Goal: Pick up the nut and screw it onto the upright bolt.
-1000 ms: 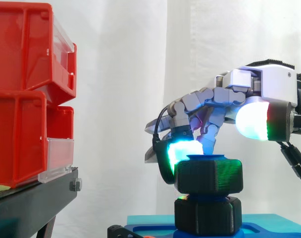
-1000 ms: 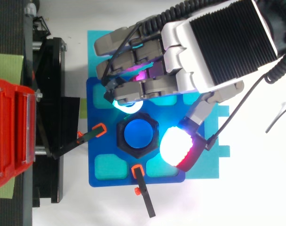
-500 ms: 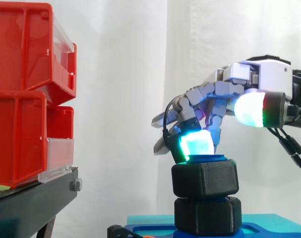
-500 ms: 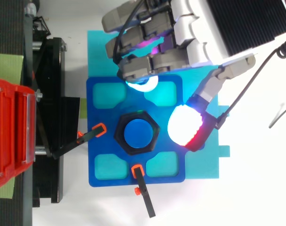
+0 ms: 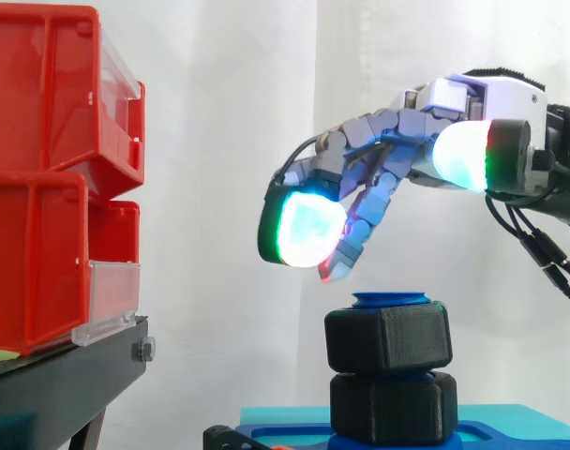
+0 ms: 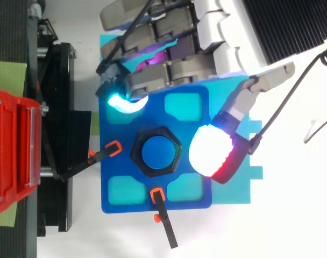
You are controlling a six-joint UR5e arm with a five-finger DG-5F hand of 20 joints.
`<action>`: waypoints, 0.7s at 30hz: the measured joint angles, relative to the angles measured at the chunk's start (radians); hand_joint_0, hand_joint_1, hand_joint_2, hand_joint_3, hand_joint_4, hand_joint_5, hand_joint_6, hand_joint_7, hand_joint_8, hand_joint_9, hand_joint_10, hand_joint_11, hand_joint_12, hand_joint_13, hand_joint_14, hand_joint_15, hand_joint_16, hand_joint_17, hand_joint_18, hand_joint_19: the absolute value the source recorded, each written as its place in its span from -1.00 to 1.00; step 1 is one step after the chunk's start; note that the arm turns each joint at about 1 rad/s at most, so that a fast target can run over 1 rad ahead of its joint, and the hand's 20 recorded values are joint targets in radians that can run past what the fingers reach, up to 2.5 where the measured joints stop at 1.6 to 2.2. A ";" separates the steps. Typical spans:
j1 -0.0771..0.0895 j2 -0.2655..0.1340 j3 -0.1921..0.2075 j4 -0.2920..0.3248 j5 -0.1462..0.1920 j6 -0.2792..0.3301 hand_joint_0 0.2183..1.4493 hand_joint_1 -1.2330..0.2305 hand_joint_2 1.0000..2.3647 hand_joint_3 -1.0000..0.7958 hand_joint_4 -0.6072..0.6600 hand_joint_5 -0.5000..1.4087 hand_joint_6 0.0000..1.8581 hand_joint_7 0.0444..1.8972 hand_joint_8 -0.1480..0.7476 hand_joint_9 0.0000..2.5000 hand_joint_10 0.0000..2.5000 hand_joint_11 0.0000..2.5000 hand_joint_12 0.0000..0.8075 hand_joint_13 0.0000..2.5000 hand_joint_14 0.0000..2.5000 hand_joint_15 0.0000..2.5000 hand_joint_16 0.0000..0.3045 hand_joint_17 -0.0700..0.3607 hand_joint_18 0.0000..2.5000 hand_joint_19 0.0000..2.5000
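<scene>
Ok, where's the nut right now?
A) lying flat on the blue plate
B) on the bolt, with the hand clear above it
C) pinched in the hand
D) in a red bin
B: the nut sits around the bolt, and the open hand hangs above it with a gap between them.

Hand [image 5: 487, 98] hangs in from the right, palm down, fingers [image 5: 360, 136] loosely bent and fanned forward, gripping nothing, thumb [image 6: 236, 110] splayed wide, its pad blazing white.
</scene>
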 measured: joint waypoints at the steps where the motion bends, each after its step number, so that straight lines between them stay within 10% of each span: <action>1: 0.003 0.000 -0.001 0.005 0.002 0.001 -0.52 0.57 -1.00 -0.44 0.39 -0.56 -0.46 -0.29 -0.13 -0.19 -1.00 -1.00 -0.36 -0.54 -1.00 -1.00 -0.81 -0.37 -0.76 -0.98; 21: 0.072 -0.012 -0.077 0.115 0.081 0.010 -0.54 0.66 -1.00 -0.44 0.22 -0.55 -0.46 -0.28 -0.38 -0.88 -1.00 -1.00 -0.24 -0.94 -1.00 -1.00 -0.76 -0.30 -1.00 -1.00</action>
